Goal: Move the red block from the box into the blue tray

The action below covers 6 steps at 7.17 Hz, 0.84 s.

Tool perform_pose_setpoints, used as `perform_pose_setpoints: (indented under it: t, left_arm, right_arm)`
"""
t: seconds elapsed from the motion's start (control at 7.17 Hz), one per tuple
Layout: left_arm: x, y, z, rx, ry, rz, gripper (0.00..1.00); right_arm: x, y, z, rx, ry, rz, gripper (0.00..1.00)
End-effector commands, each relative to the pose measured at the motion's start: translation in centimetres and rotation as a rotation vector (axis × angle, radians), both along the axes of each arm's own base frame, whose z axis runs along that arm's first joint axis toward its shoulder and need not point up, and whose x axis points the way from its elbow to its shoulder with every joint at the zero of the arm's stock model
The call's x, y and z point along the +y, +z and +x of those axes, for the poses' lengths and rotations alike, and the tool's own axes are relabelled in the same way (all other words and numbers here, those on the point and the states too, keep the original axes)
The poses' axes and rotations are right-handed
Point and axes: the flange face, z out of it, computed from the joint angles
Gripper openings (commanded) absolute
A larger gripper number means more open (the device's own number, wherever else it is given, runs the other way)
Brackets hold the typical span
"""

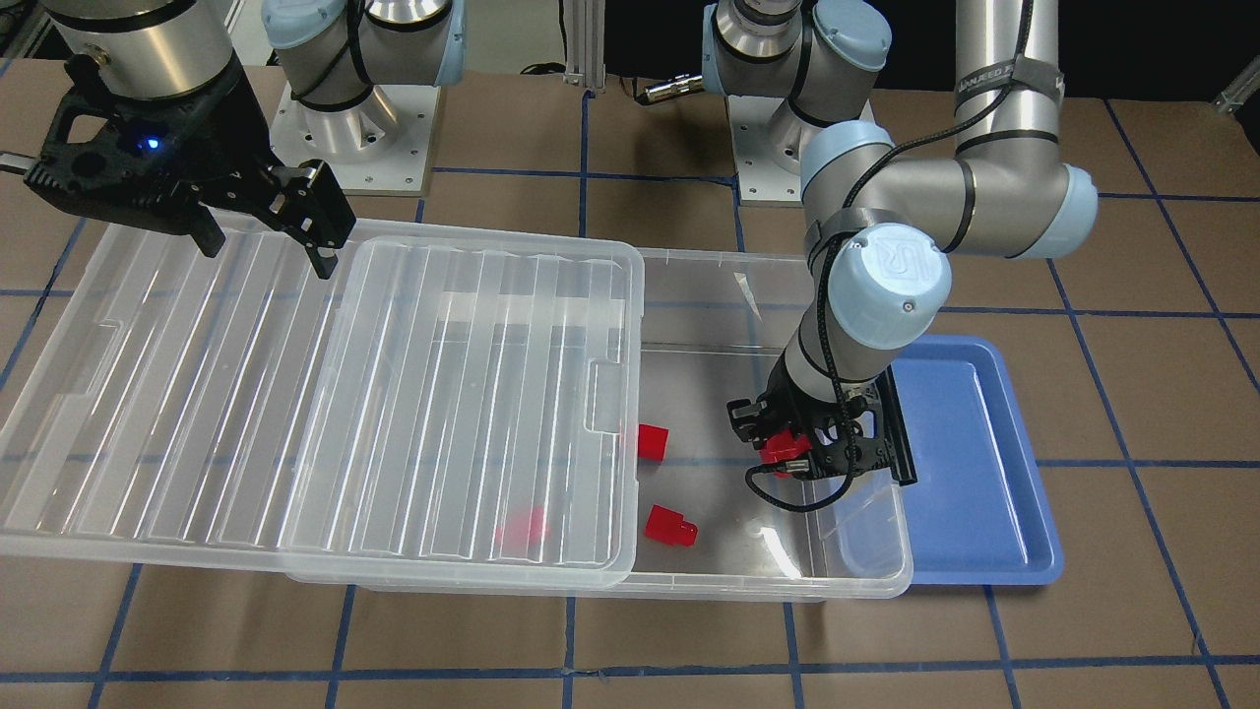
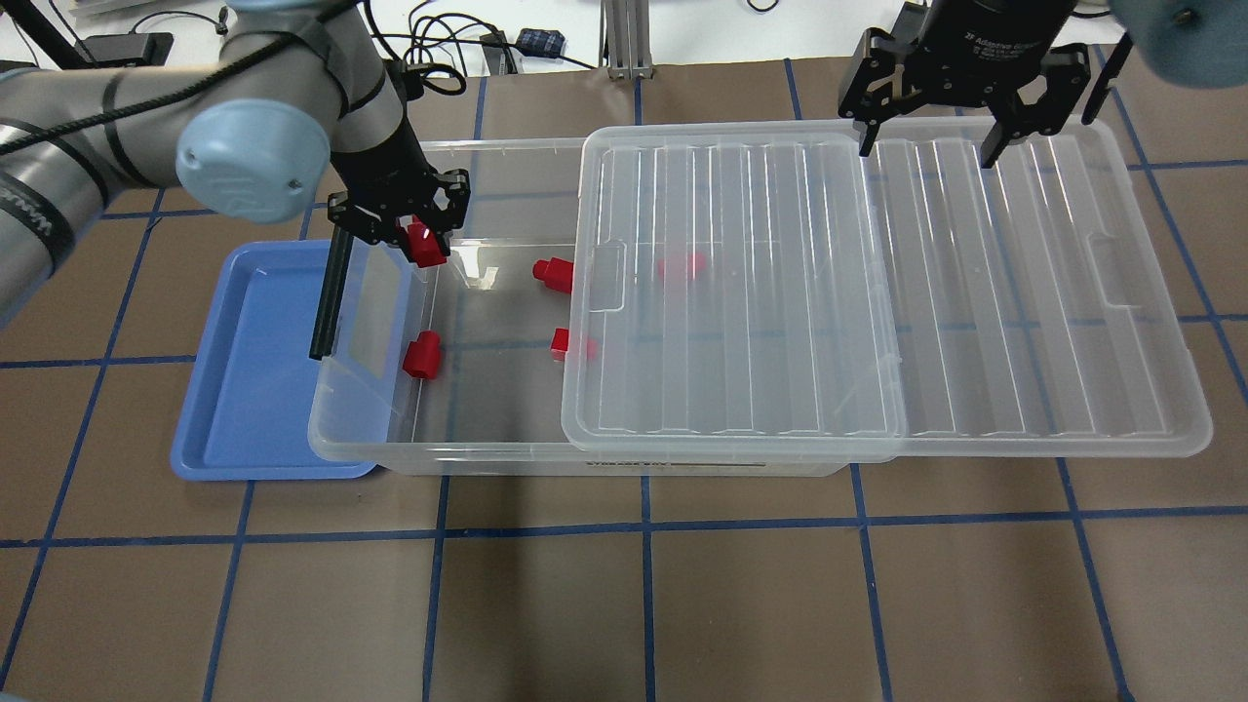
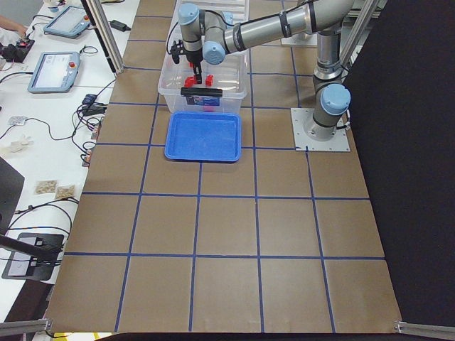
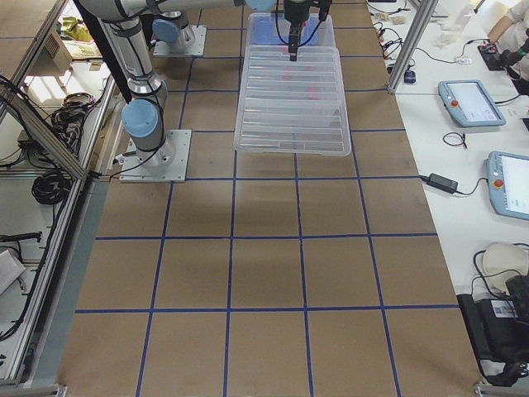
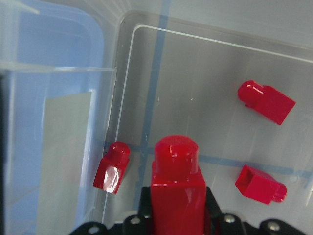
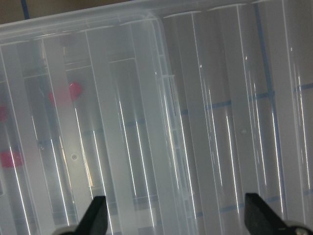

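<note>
The clear box (image 2: pixel 487 456) stands open at its left end, beside the blue tray (image 2: pixel 244 390). My left gripper (image 2: pixel 419 234) is shut on a red block (image 5: pixel 176 181) and holds it above the box's floor, near the end wall by the tray. In the front-facing view this gripper (image 1: pixel 787 448) is next to the black bar clip (image 1: pixel 891 423). Three loose red blocks lie on the box floor (image 5: pixel 111 167) (image 5: pixel 266 101) (image 5: pixel 259 183). Another red block (image 2: pixel 681 266) shows blurred under the lid. My right gripper (image 2: pixel 926 151) is open and empty over the lid.
The ribbed clear lid (image 2: pixel 741 292) is slid to the right, half over the box and half past it. The blue tray (image 1: pixel 975 492) holds nothing. The arm bases (image 1: pixel 354 128) stand at the table's far side.
</note>
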Motion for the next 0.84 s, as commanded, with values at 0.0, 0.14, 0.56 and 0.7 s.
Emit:
perform_pose_setpoints:
  t: [0.0, 0.14, 0.56, 0.7]
  left_arm:
    - [-0.1, 4.7, 5.9, -0.033, 0.037, -0.020, 0.00]
    - [-0.1, 4.5, 10.0, -0.029, 0.014, 0.005, 0.00]
    - [0.4, 0.7, 23.3, 0.020, -0.117, 0.082, 0.00]
    - [1.5, -2.3, 25.0, 0.054, -0.115, 0.131, 0.00]
  right_arm:
    - [0.4, 0.4, 0.0, -0.002, 0.002, -0.005, 1.00]
    - [0.3, 0.0, 0.6, -0.064, 0.007, 0.005, 1.00]
    - [0.0, -0.2, 0.6, -0.059, -0.005, 0.002, 1.00]
    - [0.0, -0.2, 0.5, -0.054, -0.007, 0.007, 1.00]
